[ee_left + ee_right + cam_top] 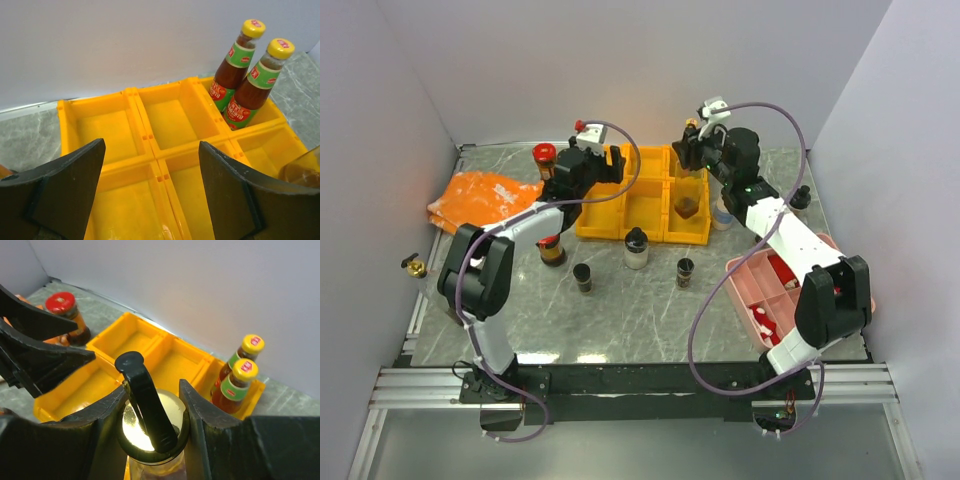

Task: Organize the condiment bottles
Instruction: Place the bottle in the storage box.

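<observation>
Care is being called for at the right claw [150, 400], which is clamped on the gold-lidded jar [134, 432] at the yellow tray's [135, 340] near-right compartment — the jar should be kept upright and lowered clear of its walls. The left claw [151, 150] is being held wide, empty.

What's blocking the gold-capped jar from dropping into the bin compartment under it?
Nothing visible. The right end effector holds the gold-capped jar over a front compartment of the yellow bin; two yellow-capped sauce bottles stand in the one behind.
</observation>
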